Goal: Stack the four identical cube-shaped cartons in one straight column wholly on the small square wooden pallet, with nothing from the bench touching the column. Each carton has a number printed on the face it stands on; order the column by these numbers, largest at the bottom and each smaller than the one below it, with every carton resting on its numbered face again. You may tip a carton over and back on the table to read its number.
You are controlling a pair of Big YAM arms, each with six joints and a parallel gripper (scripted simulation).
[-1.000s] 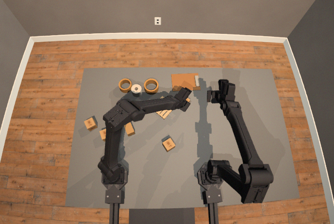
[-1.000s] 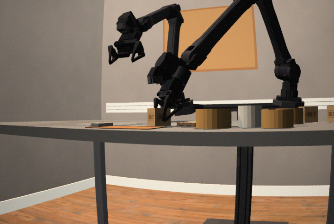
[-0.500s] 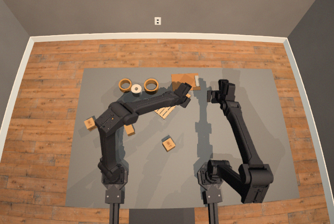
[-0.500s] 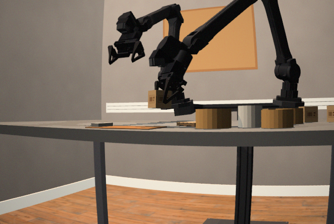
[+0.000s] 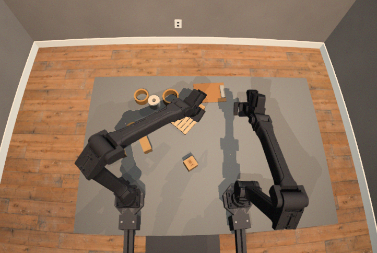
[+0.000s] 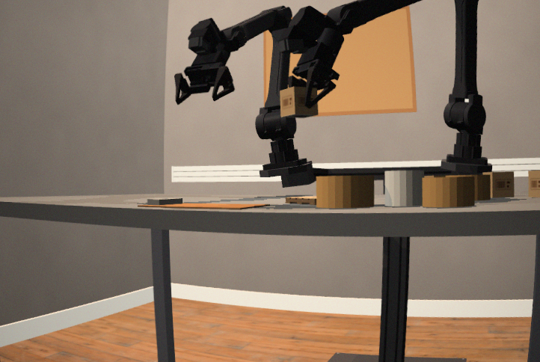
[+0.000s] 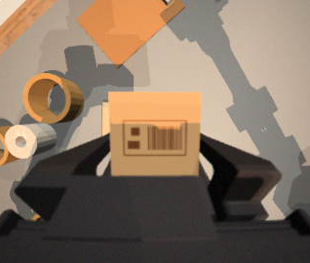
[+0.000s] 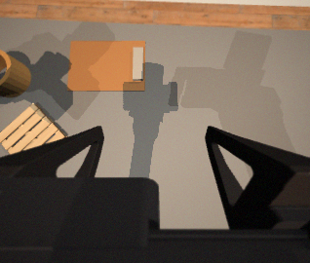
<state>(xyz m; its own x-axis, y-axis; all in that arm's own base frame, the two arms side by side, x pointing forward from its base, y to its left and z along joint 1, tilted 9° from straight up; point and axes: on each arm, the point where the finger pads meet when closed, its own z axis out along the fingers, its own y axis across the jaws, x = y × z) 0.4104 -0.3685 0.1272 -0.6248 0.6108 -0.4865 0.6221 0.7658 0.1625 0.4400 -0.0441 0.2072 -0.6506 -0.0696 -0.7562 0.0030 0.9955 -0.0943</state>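
Observation:
My left gripper point(image 7: 154, 131) is shut on a carton point(image 6: 298, 102) point(image 7: 155, 158), held high above the table. Its barcode label shows; no number is visible. The small wooden pallet point(image 5: 184, 126) point(image 8: 28, 129) lies below, partly hidden by the left arm in the top view; its visible slats are bare. A second carton point(image 5: 190, 162) stands nearer the arm bases. Two more cartons point(image 6: 502, 183) point(image 6: 535, 183) stand at the right of the exterior view; the left arm mostly hides them in the top view. My right gripper point(image 6: 196, 100) point(image 8: 154, 131) is open and empty, high above the table.
An orange board point(image 5: 207, 91) point(image 8: 101, 65) with a pale block point(image 5: 222, 91) lies behind the pallet. Two brown rings point(image 5: 141, 101) point(image 5: 164, 101) and a white roll point(image 5: 154, 105) point(image 7: 38, 138) stand at the back. A long tan box point(image 5: 145, 145) lies beneath the left arm.

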